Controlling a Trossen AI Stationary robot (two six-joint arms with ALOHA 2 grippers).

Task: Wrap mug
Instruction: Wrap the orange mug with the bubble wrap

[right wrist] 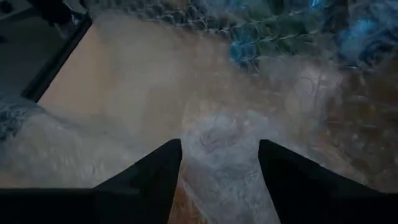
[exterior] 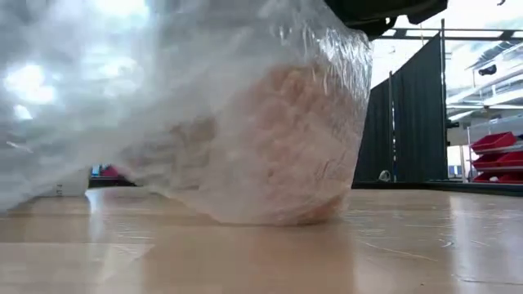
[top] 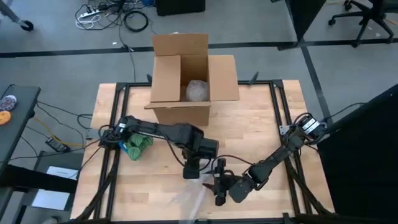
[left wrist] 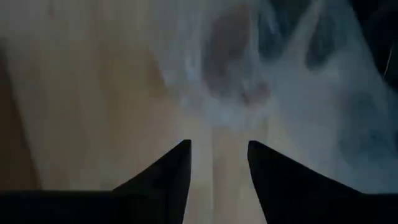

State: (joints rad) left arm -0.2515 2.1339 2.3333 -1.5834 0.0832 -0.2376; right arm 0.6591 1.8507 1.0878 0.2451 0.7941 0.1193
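I have the right pincer (top: 217, 190) low over the near middle of the tabletop (top: 261, 130). In its wrist view the fingers stand apart with a bunched fold of bubble wrap (right wrist: 224, 149) between them; whether the pads press on it I cannot tell. The left pincer (top: 193, 169) hangs just beside it, fingers apart over bare wood, with the film ahead of them and nothing gripped. I judge both are placed at the sheet's edge so one can pin while the other folds.

The mug (exterior: 278, 147) sits on the tabletop at the near edge, under the wrap. In the low view it reads as a pale, orange-tinted rounded mass, upright, its handle not discernible through the film. The clear sheet drapes over it and trails off loosely to one side, so I judge the wrapping is partly done and not secured.

Farther off, an open cardboard box (top: 193, 81) holds a wrapped bundle (top: 198, 90). A green object (top: 138, 147) lies beside the left arm.
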